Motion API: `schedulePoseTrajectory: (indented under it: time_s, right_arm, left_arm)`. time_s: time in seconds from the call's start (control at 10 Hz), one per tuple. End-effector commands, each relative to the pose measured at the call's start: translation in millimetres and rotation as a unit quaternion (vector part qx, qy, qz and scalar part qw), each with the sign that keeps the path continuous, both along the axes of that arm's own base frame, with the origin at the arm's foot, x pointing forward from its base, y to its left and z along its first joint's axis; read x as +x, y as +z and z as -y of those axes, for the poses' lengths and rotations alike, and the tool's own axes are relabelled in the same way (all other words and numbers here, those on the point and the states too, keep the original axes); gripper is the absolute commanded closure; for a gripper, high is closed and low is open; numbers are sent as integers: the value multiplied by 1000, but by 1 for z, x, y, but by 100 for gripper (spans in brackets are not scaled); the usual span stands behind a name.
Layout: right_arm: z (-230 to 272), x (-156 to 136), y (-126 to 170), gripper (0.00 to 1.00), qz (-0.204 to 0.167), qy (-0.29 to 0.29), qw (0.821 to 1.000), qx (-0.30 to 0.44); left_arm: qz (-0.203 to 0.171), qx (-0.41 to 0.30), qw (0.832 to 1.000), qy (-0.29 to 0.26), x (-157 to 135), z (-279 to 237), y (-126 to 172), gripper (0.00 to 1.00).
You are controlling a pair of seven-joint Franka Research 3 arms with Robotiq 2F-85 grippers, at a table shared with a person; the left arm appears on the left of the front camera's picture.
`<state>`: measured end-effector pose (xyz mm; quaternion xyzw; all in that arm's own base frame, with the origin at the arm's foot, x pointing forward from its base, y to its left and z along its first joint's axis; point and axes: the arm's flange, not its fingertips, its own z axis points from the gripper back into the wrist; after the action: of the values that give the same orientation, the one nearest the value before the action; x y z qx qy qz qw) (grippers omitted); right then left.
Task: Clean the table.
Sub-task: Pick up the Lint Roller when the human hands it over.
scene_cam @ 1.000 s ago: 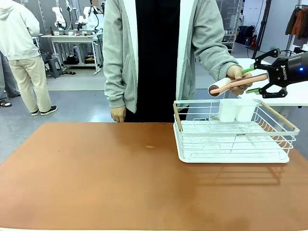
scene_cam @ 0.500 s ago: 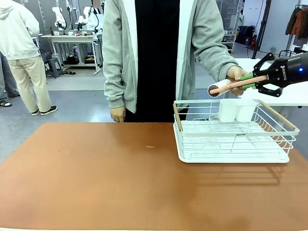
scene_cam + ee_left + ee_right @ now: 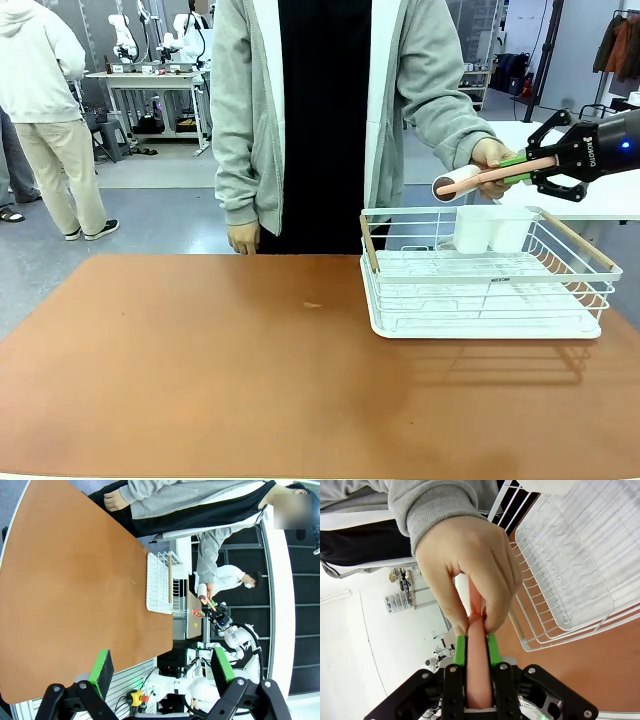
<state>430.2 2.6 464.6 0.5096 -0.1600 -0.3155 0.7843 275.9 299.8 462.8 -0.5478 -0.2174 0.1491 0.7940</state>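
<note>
The reddish-brown table (image 3: 200,380) fills the lower half of the front view, its top bare on the left and in the middle. A white wire rack (image 3: 480,300) with wooden side handles stands on the table's right part, near the far edge, and a white two-cup holder (image 3: 495,228) sits at the rack's back wall. Above the rack, in the upper right of the frame, the right tool (image 3: 520,168) is clenched on the pink handle of a lint roller (image 3: 455,183), whose white roll points toward picture left. The person's hand (image 3: 493,158) grips the same handle just in front of the green pads, touching them or nearly so. In the right wrist view the handle runs up from between the two pads at bottom centre into the person's closed fingers, with the rack at the right of that frame. The person stands at the table's far side in a grey zip jacket over a black top, the other hand hanging at the table's far edge. In the left wrist view the left tool (image 3: 161,666) sits at the bottom of the frame, released, its green pads wide apart with nothing between them, and the table lies well beyond it.
</note>
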Motion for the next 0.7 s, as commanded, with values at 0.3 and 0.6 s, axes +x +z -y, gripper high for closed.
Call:
schedulePoseTrajectory:
  time_s: [0.3,0.6]
  right_arm:
    - [-1,0,0,99,-1,2,1000,0]
    - [-1,0,0,99,-1,2,1000,0]
  left_arm:
    - [15,-5,1000,-2,-3,0,2,0]
    - [15,-5,1000,-2,-3,0,2,0]
